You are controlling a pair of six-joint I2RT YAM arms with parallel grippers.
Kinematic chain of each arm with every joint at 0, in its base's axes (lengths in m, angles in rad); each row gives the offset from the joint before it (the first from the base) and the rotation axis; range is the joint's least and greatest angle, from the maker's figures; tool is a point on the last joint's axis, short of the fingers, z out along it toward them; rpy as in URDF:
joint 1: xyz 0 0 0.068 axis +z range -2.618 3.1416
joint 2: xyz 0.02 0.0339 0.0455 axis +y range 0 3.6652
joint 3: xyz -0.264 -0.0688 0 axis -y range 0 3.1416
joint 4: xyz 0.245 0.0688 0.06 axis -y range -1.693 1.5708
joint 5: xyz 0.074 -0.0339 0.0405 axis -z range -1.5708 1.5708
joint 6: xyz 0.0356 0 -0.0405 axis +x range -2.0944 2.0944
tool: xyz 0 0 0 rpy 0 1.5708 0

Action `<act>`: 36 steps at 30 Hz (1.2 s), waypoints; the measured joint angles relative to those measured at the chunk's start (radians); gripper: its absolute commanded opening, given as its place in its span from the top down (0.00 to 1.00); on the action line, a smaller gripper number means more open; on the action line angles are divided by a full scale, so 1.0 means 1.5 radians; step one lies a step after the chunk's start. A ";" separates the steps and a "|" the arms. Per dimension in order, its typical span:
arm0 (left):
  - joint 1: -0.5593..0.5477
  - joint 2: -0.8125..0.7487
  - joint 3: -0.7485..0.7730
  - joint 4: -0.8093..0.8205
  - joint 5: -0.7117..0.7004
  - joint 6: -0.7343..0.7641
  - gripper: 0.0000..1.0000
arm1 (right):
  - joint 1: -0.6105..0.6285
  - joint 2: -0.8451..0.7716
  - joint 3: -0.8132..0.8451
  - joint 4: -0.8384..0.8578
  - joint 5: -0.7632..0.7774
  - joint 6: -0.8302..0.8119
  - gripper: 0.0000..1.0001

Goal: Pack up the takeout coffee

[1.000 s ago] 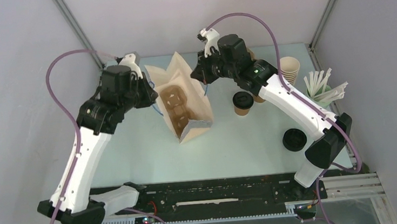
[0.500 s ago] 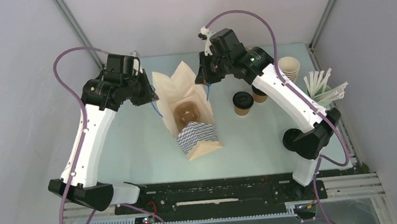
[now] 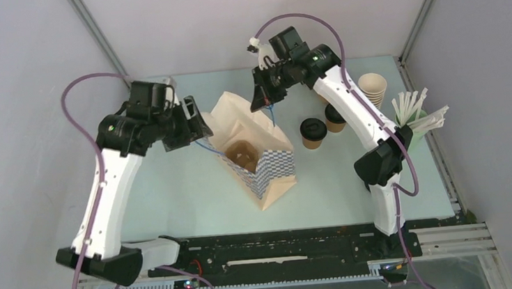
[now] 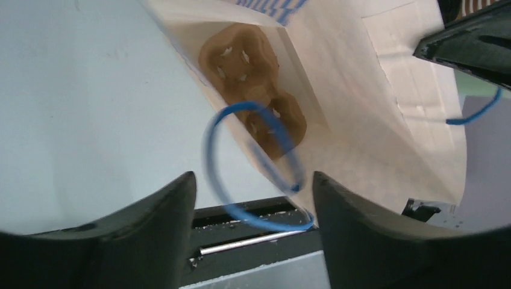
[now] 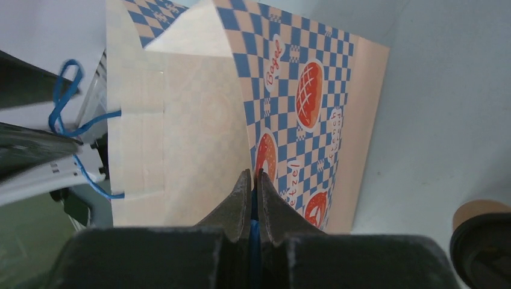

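Top view: the bag (image 3: 273,169) stands open between both grippers, a carrier (image 3: 242,153) inside. A lidded cup (image 3: 313,133) and a second cup (image 3: 335,118) stand on the table (image 3: 173,193) just right of the right gripper (image 3: 262,102), outside the bag.

Left wrist: the left gripper (image 4: 253,180) gapes wide, a blue loop (image 4: 212,158) (blurred) hanging in the gap.

Right wrist: the fingers are pinched together on the bag's handle (image 5: 253,227).
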 measured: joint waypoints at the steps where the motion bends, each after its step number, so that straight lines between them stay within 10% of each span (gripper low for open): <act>1: 0.000 -0.018 0.002 -0.004 -0.012 0.001 0.15 | -0.004 0.006 0.004 -0.005 -0.022 -0.021 1.00; 18: -0.043 0.119 0.197 0.016 -0.144 0.105 0.12 | 0.042 0.028 0.012 -0.042 -0.122 -0.167 1.00; 30: -0.075 0.098 0.014 0.037 -0.116 0.146 0.49 | 0.038 0.027 0.012 -0.039 -0.137 -0.146 1.00; 33: -0.081 0.081 -0.006 0.035 -0.121 0.149 0.72 | 0.037 0.027 0.012 -0.034 -0.139 -0.140 1.00; 36: -0.083 0.071 -0.009 0.032 -0.143 0.148 0.93 | 0.037 0.026 0.012 -0.030 -0.132 -0.131 0.62</act>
